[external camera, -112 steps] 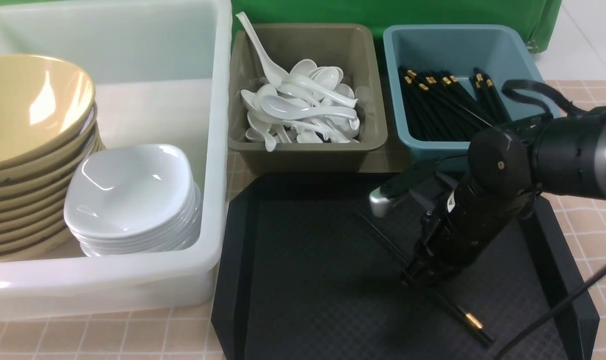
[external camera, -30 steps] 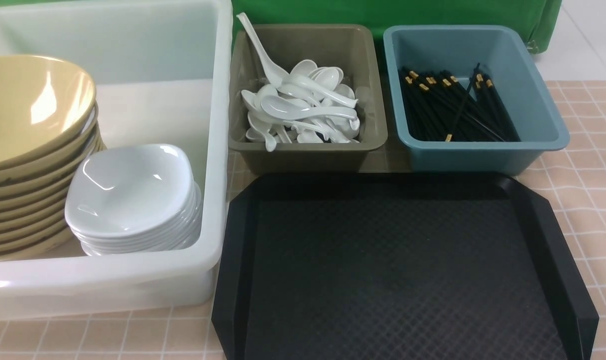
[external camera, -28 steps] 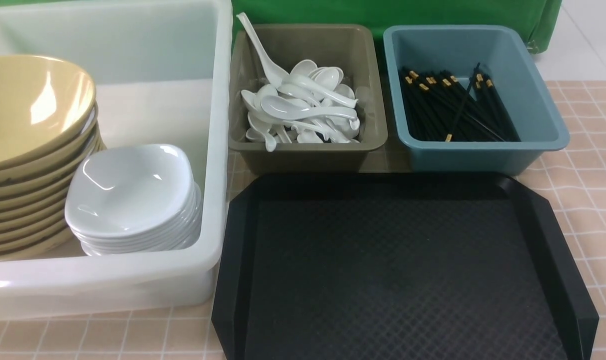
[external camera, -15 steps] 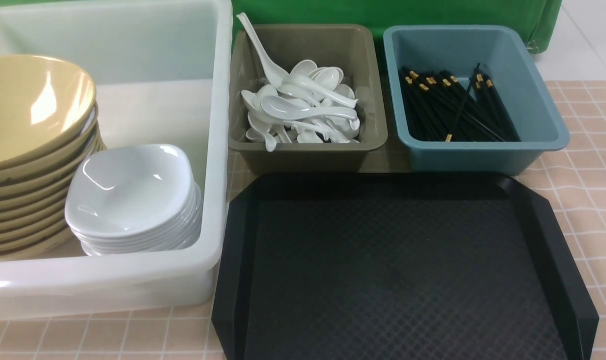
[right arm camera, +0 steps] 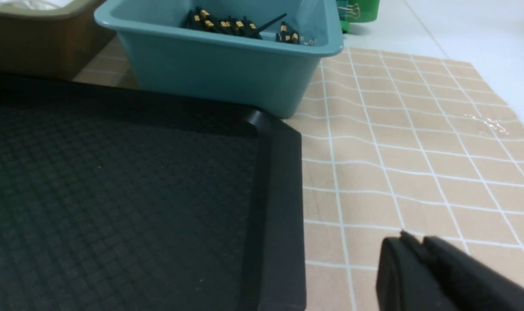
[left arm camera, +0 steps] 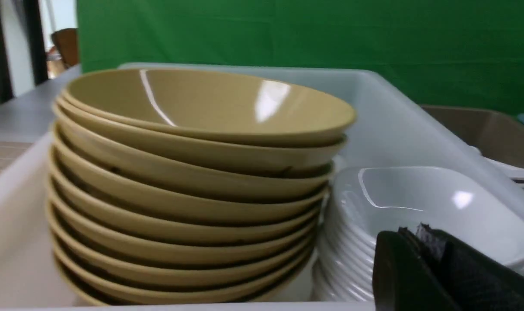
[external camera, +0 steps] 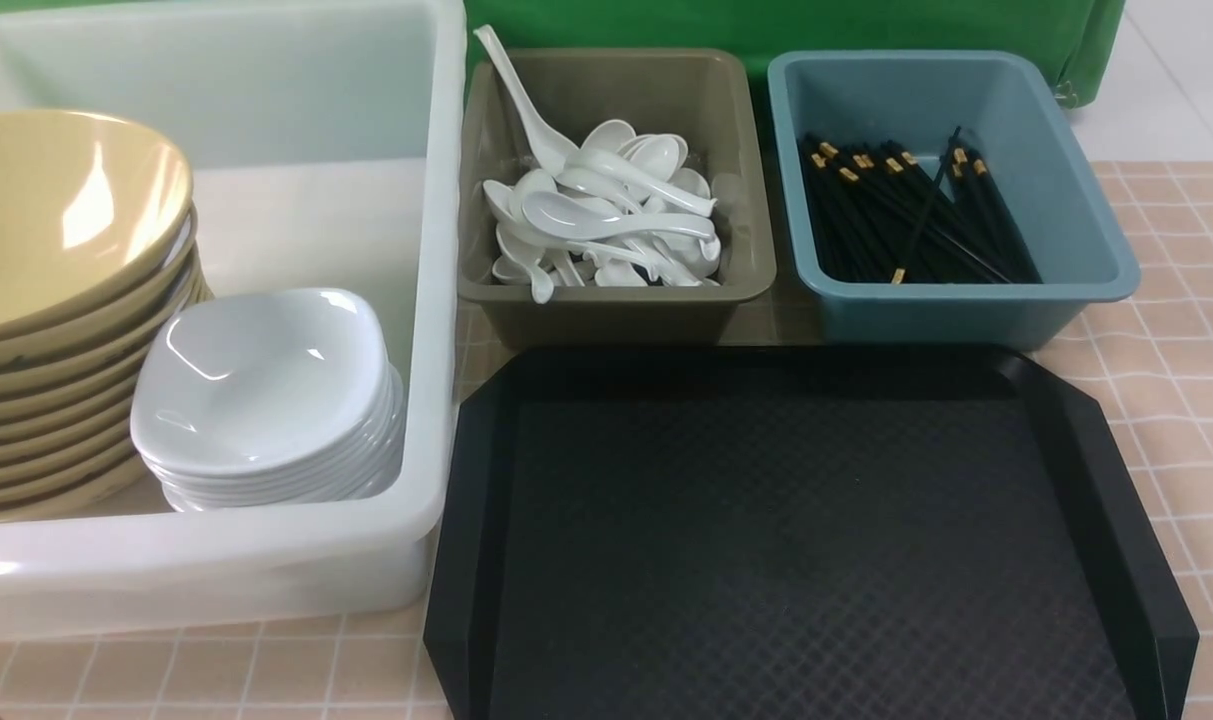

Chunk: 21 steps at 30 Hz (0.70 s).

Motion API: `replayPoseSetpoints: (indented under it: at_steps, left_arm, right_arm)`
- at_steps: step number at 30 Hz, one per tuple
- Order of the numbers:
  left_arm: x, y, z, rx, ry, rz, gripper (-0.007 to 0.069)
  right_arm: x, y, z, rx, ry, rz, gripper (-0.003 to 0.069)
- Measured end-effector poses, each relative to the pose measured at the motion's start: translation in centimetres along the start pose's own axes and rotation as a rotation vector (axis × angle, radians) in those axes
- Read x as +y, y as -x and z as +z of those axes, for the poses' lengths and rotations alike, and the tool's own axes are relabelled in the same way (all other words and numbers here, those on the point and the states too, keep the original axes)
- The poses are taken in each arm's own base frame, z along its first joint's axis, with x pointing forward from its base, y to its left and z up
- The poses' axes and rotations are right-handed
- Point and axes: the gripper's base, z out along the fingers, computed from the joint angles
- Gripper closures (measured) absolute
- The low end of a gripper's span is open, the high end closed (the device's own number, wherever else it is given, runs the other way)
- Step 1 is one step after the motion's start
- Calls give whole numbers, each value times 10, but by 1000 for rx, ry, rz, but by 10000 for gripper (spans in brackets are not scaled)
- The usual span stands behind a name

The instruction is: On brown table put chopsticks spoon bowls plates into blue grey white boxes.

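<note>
While white spoons (external camera: 616,215) filled the grey box (external camera: 616,320) at upper centre, the left gripper (left arm camera: 421,242) sat pressed together! The right gripper's (right arm camera: 413,248) spread? Couldn't tell.

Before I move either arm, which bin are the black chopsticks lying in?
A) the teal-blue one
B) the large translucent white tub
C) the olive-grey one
A: the chopsticks with their gold bands lie inside the teal-blue bin, at the right of the front view.

Dark, blurred jaws, pointed tips.
</note>
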Motion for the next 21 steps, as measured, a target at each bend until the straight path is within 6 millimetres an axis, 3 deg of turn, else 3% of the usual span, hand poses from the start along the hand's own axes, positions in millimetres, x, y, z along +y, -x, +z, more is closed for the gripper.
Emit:
replayPoseSetpoints:
  at_steps: [5,8,21]
  left_arm:
    - [-2,-45,9,111,6,-90,617]
    - [-2,-57,9,206,10,-112,617]
    - [-3,-58,9,218,11,-23,617]
  right_arm:
    - [0,0,0,1,0,0,560]
    - [0,0,0,1,0,0,559]
    - [0,0,0,1,0,0,547]
